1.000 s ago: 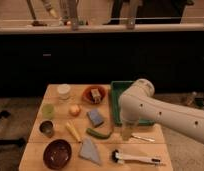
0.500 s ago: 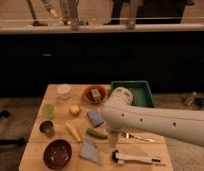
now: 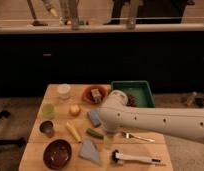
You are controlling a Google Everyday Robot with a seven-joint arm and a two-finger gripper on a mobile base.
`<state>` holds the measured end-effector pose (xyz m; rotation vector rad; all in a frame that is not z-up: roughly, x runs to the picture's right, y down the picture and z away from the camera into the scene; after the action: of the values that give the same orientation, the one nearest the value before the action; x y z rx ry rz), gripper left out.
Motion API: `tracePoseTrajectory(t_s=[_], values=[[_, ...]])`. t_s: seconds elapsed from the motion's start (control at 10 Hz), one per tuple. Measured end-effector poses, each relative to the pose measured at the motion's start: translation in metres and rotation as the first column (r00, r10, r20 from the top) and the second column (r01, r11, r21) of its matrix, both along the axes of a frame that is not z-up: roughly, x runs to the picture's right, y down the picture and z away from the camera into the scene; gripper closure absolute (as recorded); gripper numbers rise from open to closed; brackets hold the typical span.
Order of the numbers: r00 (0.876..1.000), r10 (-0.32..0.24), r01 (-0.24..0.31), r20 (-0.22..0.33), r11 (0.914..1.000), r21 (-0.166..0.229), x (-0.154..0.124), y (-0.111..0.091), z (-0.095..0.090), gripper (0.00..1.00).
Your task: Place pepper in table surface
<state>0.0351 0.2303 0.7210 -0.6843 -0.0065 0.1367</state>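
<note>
On the wooden tabletop (image 3: pixel 126 148) the pepper (image 3: pixel 95 133) lay flat near the middle. My hand (image 3: pixel 109 141) had swung over from the tray (image 3: pixel 132 83) and hung open and empty just beside it, so grabbing looked next.

The arm (image 3: pixel 155 120) lies across the right half of the bench (image 3: pixel 35 145), roofing the strip between tray (image 3: pixel 141 89) and fork (image 3: pixel 140 137). The pincer (image 3: pixel 109 140) hangs low amid clutter: pepper (image 3: pixel 95 133) just to its left in view, sponge (image 3: pixel 94 117) behind, cloth (image 3: pixel 90 151) and brush (image 3: pixel 135 159) nearer the front. Bare wood shows between fork and brush, and at the front left corner beside the dark bowl (image 3: pixel 57 153).
</note>
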Motion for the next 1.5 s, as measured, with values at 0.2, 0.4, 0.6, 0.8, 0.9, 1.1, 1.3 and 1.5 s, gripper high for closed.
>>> tracePoseTrajectory(t_s=[0.2, 0.4, 0.6, 0.8, 0.9, 1.1, 1.3, 1.5], values=[[1.000, -0.002, 0.002, -0.006, 0.9998, -0.018, -0.009, 0.006, 0.009, 0.20], [1.000, -0.010, 0.010, -0.002, 0.9994, -0.032, -0.020, 0.012, 0.016, 0.20], [1.000, -0.017, 0.018, 0.020, 0.9991, -0.039, -0.036, 0.017, 0.021, 0.20], [0.999, -0.021, 0.022, 0.045, 0.9993, -0.028, -0.046, 0.021, 0.026, 0.20], [0.998, -0.021, 0.023, 0.055, 0.9993, -0.031, -0.049, 0.023, 0.029, 0.20], [0.995, -0.036, 0.040, 0.093, 0.9985, -0.038, -0.056, 0.025, 0.040, 0.20], [0.990, -0.054, 0.061, 0.127, 0.9969, -0.051, -0.060, 0.026, 0.050, 0.20], [0.985, -0.071, 0.084, 0.159, 0.9936, -0.076, -0.060, 0.029, 0.065, 0.20]])
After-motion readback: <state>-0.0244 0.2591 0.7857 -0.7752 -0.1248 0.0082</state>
